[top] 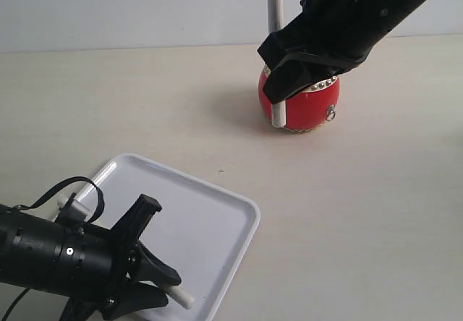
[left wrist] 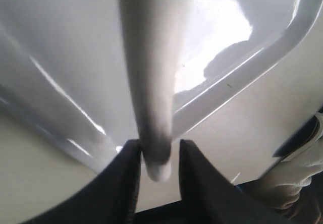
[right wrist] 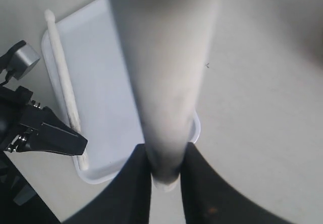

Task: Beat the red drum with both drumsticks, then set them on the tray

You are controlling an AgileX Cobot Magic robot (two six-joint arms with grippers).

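The red drum (top: 312, 104) stands on the table at the back right. My right gripper (top: 278, 91) (right wrist: 165, 156) hangs at its left side, shut on a drumstick (top: 276, 113) (right wrist: 166, 57) whose lower end shows in front of the drum's wall. The white tray (top: 210, 220) (right wrist: 106, 82) (left wrist: 237, 77) lies at the front left. My left gripper (top: 166, 281) (left wrist: 160, 151) is low over the tray. The other drumstick (top: 182, 298) (left wrist: 151, 57) (right wrist: 63, 77) slants down over the tray between its jaws. One jaw touches it and a small gap shows at the other.
The white upper part of the drumstick in my right gripper rises above the drum. A black cable loop (top: 72, 191) sticks up from my left arm near the tray's far corner. Bare beige table (top: 145, 104) lies between tray and drum.
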